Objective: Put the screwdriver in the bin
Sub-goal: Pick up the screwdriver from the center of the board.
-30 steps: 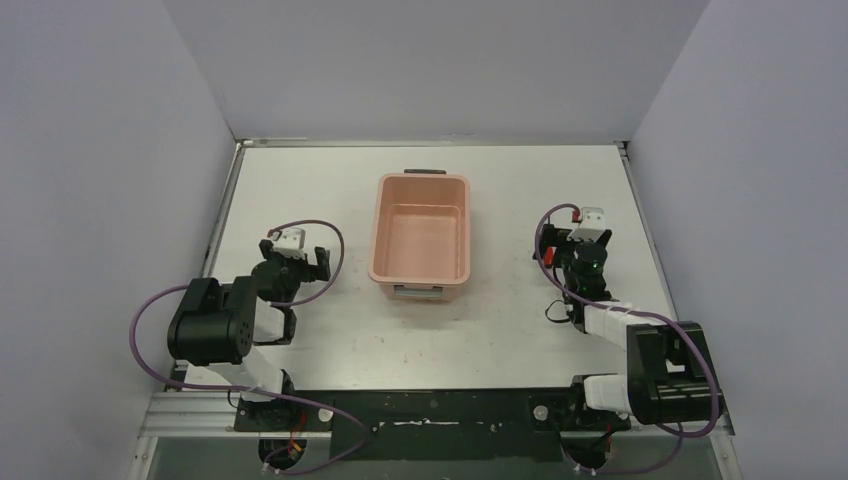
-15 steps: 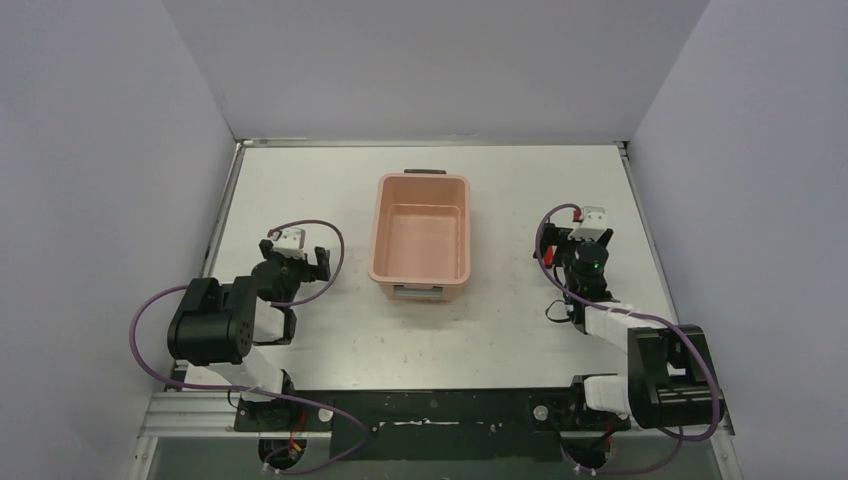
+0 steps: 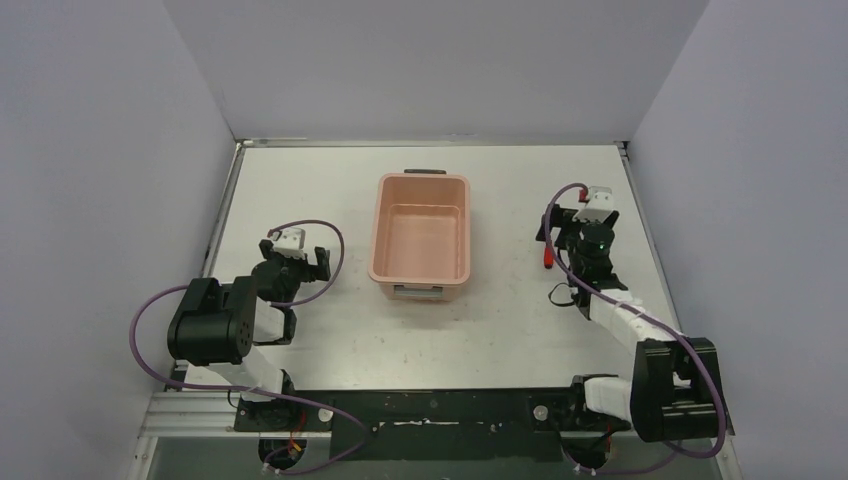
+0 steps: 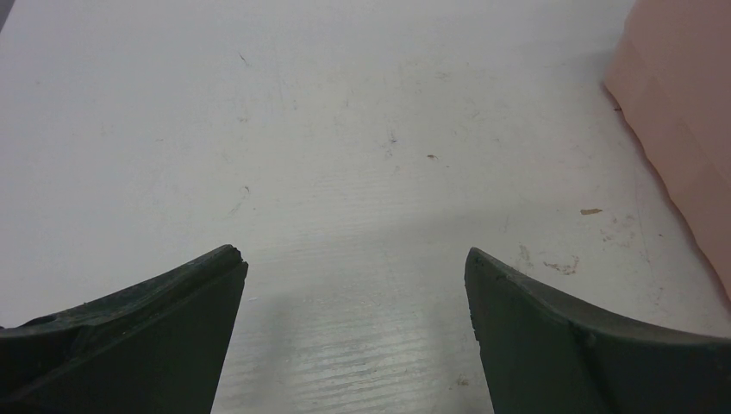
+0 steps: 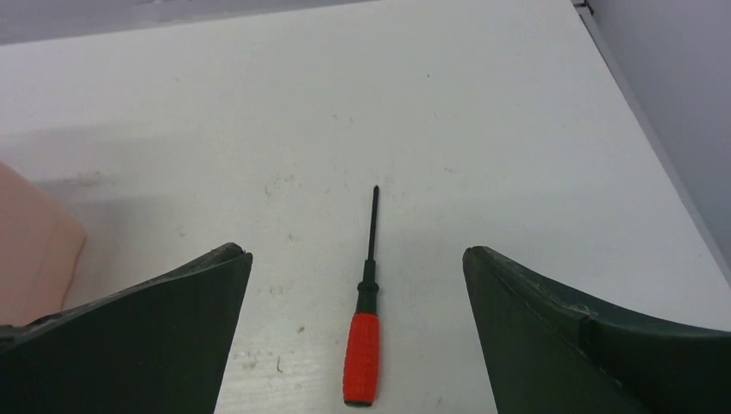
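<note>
The screwdriver (image 5: 363, 345) has a red handle and a thin black shaft. It lies on the table between my right gripper's open fingers, handle nearest the camera, shaft pointing away. The fingers stand apart from it on both sides. In the top view my right gripper (image 3: 589, 214) hangs over that spot and partly hides the screwdriver. The salmon-pink bin (image 3: 378, 232) stands empty in the middle of the table, to the left of the right gripper; its corner shows in the right wrist view (image 5: 26, 250). My left gripper (image 3: 292, 262) is open and empty, left of the bin (image 4: 681, 103).
The table's right edge (image 3: 640, 230) and the grey side wall run close beside the right arm. Purple cables (image 3: 330, 250) loop off both wrists. A dark handle (image 3: 424, 172) sits on the bin's far end.
My right gripper has moved away from the base, toward the far side of the table, and now stands over the screwdriver. The left arm and the bin have not moved.
</note>
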